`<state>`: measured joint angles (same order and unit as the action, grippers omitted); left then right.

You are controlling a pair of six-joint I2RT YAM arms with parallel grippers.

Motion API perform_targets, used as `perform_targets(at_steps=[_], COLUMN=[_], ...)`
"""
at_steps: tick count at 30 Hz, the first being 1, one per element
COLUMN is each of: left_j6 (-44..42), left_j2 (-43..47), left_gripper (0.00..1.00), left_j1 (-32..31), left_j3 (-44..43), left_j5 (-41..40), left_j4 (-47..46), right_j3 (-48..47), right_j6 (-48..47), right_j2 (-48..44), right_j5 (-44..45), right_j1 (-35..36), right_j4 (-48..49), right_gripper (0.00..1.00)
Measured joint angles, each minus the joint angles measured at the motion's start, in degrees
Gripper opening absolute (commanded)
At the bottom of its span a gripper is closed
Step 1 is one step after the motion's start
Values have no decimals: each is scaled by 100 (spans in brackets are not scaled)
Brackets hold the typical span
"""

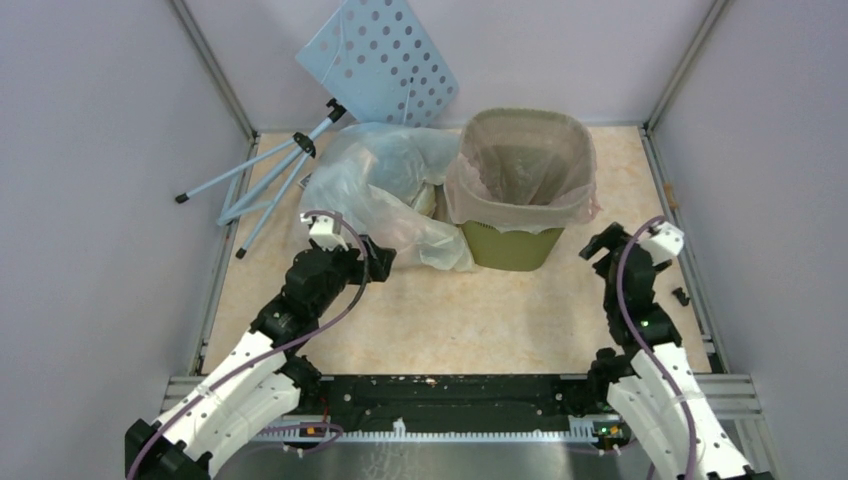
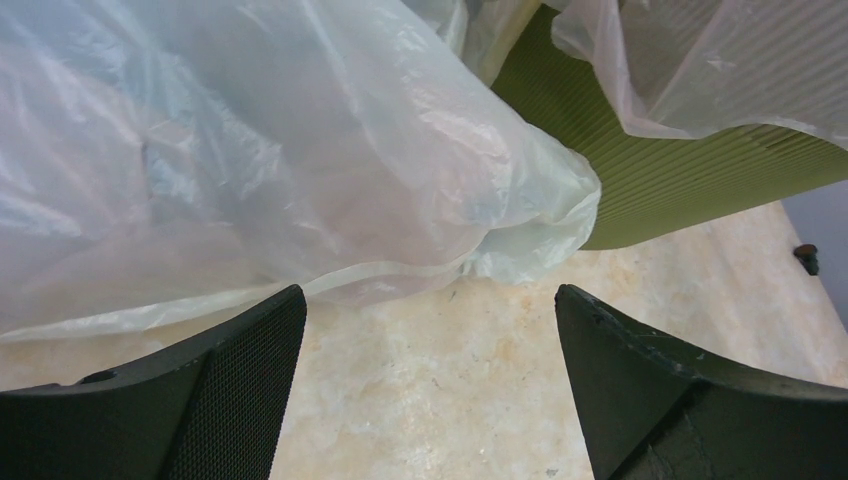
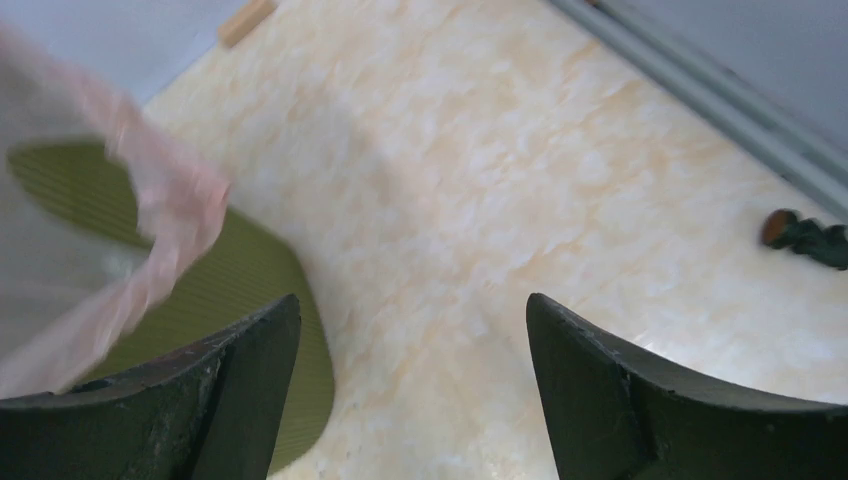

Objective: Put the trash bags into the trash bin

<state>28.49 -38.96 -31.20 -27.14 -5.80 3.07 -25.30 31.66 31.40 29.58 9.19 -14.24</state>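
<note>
This is probably looking like a robotics lab cell: plain grey panels (image 1: 90, 150) and aluminium rails (image 1: 213, 68) are enclosing the desk (image 1: 480, 310) (marble-patterned), robot arms (image 1: 250, 370) sitting at its edge.

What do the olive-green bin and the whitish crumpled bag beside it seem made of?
Olive-green bin: probably matte moulded plastic, judging by its fine ribbed wall. Whitish crumpled bag: thin glossy plastic film; it creases, glints and shows through.

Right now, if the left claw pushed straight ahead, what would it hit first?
Probably the clear-whitish trash bag lying just ahead of the open left gripper; the green trash bin stands beyond it, further right.
</note>
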Motion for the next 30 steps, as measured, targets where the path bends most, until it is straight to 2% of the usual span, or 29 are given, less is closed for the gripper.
perform_targets(at_steps=[3,5,8,15,17,19,22,26,30], left_j6=[4,13,57,188,203,240,317,446,546], left_j2=[-337,-719,-1456,-3316,-3773,-4179,-4765,-5372,-5949], left_gripper=[98,97,95,84,81,78,72,65,63], left_j1=[-2,-2,-2,-2,-2,-2,0,-2,9], left_j3=[-92,-302,-791,-2048,-2288,-2507,-2830,-3163,-3587], left_j5=[267,487,852,1266,1309,1379,1506,1567,1585], left_j4=[-302,-431,-817,-1902,-2131,-2299,-2485,-2579,-2520], right_j3=[-225,-358,-616,-997,-1008,-1008,-1005,-1012,-1010], right_j6=[52,76,144,387,452,503,579,564,481], right_j2=[17,20,354,1587,1801,1996,2317,2835,3241], right_j5=[-256,-739,-1488,-3296,-3560,-3700,-3917,-4328,-4507], right_j1=[-874,-1591,-1998,-2050,-2050,-2050,-2052,-2011,-1810], right_j4=[-35,13,168,1029,1207,1342,1609,1886,1923], right_gripper=[80,78,71,60,52,38,28,25,25])
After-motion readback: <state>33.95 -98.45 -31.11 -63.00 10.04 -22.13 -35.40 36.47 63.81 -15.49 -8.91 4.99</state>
